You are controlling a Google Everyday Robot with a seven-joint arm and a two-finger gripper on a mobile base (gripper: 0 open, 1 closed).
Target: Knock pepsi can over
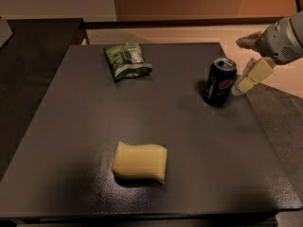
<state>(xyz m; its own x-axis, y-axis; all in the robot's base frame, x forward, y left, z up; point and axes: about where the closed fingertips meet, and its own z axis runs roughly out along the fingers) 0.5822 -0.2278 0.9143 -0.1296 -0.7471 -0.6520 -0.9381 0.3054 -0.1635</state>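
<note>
The pepsi can (pixel 219 82) is dark with a silver top and a round red-white-blue logo. It stands upright near the right edge of the dark table (pixel 85 126). My gripper (pixel 245 64) is just to the right of the can, at about its height. Its cream fingers (pixel 253 74) are spread apart with nothing between them. The lower fingertip is a short gap from the can's right side and I see no contact.
A green snack bag (pixel 126 60) lies at the back of the table, left of the can. A yellow sponge (pixel 140 161) lies near the front middle. The table's right edge runs just below the gripper, with floor beyond it.
</note>
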